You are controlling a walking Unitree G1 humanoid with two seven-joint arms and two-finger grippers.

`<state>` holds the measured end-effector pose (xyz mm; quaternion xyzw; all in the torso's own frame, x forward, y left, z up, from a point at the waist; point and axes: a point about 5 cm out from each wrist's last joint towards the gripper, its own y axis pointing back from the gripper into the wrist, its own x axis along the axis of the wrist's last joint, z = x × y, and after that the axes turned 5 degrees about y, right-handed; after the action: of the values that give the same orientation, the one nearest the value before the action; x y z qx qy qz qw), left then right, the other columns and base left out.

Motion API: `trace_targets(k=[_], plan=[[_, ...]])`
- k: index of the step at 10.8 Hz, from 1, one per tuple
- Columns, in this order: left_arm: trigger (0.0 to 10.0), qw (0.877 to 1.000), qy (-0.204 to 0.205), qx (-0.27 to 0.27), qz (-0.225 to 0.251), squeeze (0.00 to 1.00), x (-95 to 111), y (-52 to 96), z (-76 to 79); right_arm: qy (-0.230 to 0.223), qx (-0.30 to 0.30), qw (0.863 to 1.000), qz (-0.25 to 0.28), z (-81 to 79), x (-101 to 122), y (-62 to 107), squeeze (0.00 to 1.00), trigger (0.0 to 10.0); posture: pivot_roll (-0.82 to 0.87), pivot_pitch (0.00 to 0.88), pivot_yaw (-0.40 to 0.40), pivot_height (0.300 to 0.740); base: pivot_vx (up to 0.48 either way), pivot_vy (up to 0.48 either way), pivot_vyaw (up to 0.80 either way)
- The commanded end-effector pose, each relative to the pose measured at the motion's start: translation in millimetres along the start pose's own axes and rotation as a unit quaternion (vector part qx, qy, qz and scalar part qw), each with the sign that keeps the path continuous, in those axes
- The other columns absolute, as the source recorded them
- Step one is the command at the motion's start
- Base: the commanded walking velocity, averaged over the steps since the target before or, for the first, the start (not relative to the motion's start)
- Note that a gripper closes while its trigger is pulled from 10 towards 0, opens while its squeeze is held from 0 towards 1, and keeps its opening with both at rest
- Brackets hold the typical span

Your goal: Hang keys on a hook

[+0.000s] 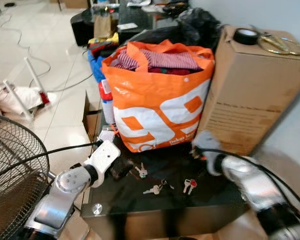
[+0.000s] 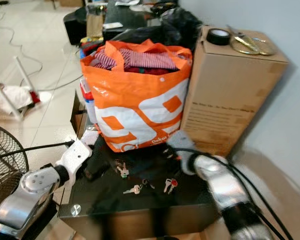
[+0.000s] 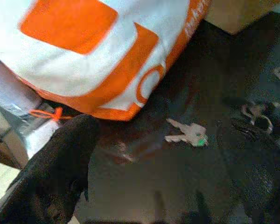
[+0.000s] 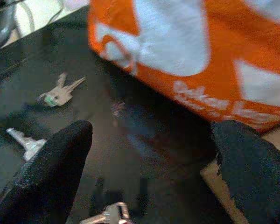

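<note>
Three small bunches of keys lie on the black glass table [image 1: 215, 202]: one with a green tag [image 1: 141, 171], a silver one [image 1: 154, 189] and one with a red head [image 1: 189, 186]. My left gripper [image 3: 163, 186] hovers low over the table's left part, open, with the green-tagged keys [image 3: 189, 135] a short way ahead of its fingers [image 3: 60, 172]. My right gripper [image 4: 154, 168] is open too, held over the table beside the orange bag [image 4: 186, 51], nothing between its fingers [image 4: 56, 172]. The green-tagged keys [image 4: 60, 93] lie beyond it.
A full orange and white shopping bag [image 1: 160, 100] stands at the table's back. A tall cardboard box [image 1: 255, 85] on the right carries a tape roll [image 1: 246, 36] and scissors [image 1: 276, 44]. A fan grille [image 1: 10, 170] is at the left, cables and clutter on the floor.
</note>
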<state>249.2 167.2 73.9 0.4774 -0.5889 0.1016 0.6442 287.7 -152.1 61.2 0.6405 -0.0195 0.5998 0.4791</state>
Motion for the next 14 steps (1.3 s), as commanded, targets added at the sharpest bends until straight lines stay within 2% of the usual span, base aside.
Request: trace_targets(k=[1,2,3,5,6,7,8,9,10,13,14], plan=[[10.0,1.000,-0.001,-0.021,-0.008,1.00,-3,-1.7,4.5,0.002,0.008,1.000,-0.025,-0.7,-5,-2.8,1.00,10.0,-0.12,0.000,0.017,0.740,0.000,0.000,0.00],[10.0,0.999,-0.005,-0.045,-0.013,1.00,-4,-5.1,11.4,0.004,0.010,0.999,-0.038,-0.9,-8,-4.5,1.00,10.0,-0.14,0.000,0.032,0.740,0.000,0.000,0.00],[10.0,0.998,-0.005,-0.063,-0.009,1.00,-3,-7.2,18.2,-0.009,0.001,0.999,-0.035,-2.3,-9,0.7,0.00,10.0,-0.18,0.000,0.068,0.740,0.000,0.000,0.00],[10.0,0.996,0.003,-0.093,0.009,1.00,-3,-6.2,30.7,-0.052,-0.024,0.998,-0.031,-6.1,-18,12.5,0.00,10.0,-0.20,0.000,0.060,0.740,0.000,0.000,0.00],[10.0,0.995,0.005,-0.095,0.007,1.00,-12,0.3,34.2,-0.070,-0.025,0.997,-0.022,-16.3,-24,17.1,0.00,10.0,-0.14,0.000,0.023,0.740,0.000,0.000,0.00],[10.0,0.996,0.005,-0.093,0.004,1.00,-14,3.4,34.7,-0.079,-0.021,0.997,-0.015,-20.4,-26,19.5,0.00,10.0,-0.14,0.000,0.023,0.740,0.000,0.000,0.00],[10.0,0.997,0.015,-0.080,-0.015,1.00,-24,16.3,32.5,-0.101,-0.020,0.994,-0.023,-34.8,-37,19.4,0.00,10.0,-0.10,0.000,0.053,0.740,0.000,0.000,0.00],[10.0,0.994,0.007,-0.103,-0.026,0.94,-29,23.6,32.6,-0.128,-0.030,0.991,-0.012,-41.9,-38,17.4,0.00,10.0,-0.10,0.000,0.058,0.740,0.000,0.000,0.00],[10.0,0.991,-0.010,-0.127,-0.037,0.00,-30,23.3,33.0,-0.118,-0.023,0.993,-0.017,-47.1,-37,16.0,0.00,10.0,-0.09,0.000,0.046,0.740,0.000,0.000,0.00],[10.0,0.984,-0.006,-0.169,-0.054,0.00,-33,14.5,40.3,-0.118,-0.037,0.992,-0.008,-43.8,-40,13.1,0.00,10.0,-0.16,0.000,0.093,0.740,0.000,0.000,0.00],[10.0,0.979,-0.008,-0.195,-0.054,0.00,-33,10.1,45.7,-0.093,-0.051,0.994,-0.028,-41.7,-45,6.2,0.00,10.0,-0.17,0.000,0.092,0.740,0.000,0.000,0.00]])
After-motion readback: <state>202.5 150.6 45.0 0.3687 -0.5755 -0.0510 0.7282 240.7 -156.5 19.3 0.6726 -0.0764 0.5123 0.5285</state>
